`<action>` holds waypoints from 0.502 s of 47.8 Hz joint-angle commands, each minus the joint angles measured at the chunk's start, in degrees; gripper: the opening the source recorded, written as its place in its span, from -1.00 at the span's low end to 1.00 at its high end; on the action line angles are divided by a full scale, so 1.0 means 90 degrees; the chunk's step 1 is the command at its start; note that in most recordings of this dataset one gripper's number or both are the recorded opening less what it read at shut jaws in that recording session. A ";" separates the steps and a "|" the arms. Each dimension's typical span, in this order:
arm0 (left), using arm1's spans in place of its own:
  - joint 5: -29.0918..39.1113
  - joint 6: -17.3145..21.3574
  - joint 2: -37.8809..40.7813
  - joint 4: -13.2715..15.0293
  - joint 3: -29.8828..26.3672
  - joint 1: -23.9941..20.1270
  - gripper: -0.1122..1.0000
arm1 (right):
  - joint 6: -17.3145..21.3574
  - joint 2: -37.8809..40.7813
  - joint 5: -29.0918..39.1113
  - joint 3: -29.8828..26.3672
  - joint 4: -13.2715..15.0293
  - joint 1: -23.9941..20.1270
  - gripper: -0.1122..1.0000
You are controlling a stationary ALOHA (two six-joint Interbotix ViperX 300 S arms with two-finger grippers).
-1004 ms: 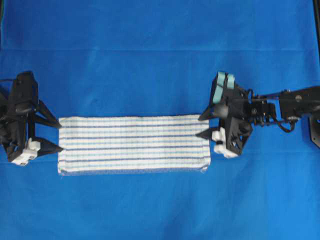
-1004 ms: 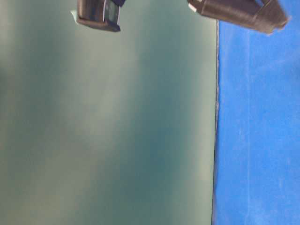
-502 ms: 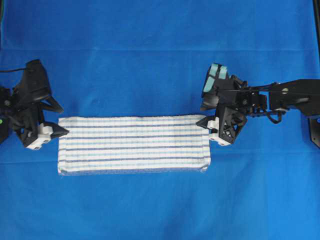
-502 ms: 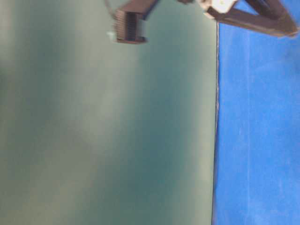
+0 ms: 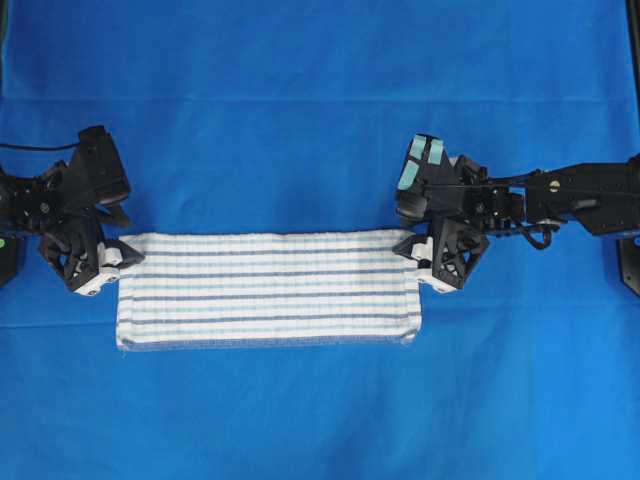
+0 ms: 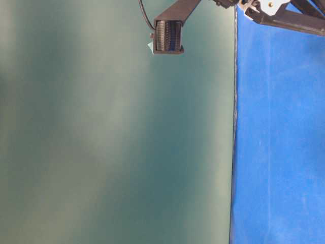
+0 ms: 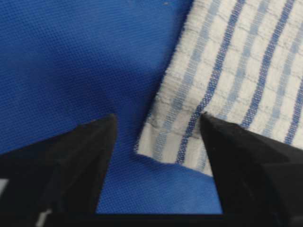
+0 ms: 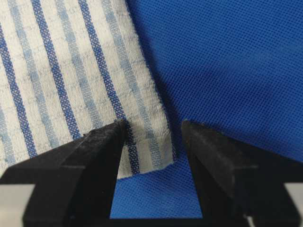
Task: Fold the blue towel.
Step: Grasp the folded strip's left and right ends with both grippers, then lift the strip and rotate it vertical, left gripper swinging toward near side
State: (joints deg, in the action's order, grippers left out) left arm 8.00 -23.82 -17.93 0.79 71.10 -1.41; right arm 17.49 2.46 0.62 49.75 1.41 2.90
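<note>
Overhead exterior view: blue towel point(image 5: 268, 289), striped white cloth, lying flat as a long band on the blue table covering point(image 5: 320, 100), apparently already doubled once lengthwise. Left gripper point(image 5: 112, 262) at the towel's upper-left corner; right gripper point(image 5: 415, 256) at its upper-right corner. Both low, at the cloth's ends.

Table-level exterior view: mostly green wall point(image 6: 101, 152); arm parts along the top edge only; towel not visible.

Left wrist view: fingers point(image 7: 80, 156) parted, straddling the towel's corner, one over bare covering, the other over stripes. Nothing clamped yet.

Right wrist view: fingers point(image 8: 90, 161) likewise apart, the corner lying in the gap between them. Nothing grasped.

Hazards, as judged:
- Either gripper may pinch only the top layer, so the fold opens on lifting.
- Fingers may catch the covering beneath along with the corner, dragging it up.
- One side closing short of the hem would leave one corner behind, skewing the next fold.
</note>
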 commanded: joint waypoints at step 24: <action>0.0244 -0.0059 0.0059 0.0039 0.0088 0.0020 -0.71 | -0.0029 -0.0049 -0.0078 -0.0029 0.0146 0.0010 -0.71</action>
State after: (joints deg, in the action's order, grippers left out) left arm 9.05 -24.35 -17.58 0.97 71.10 -1.41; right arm 17.23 2.55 0.35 49.75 2.55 2.90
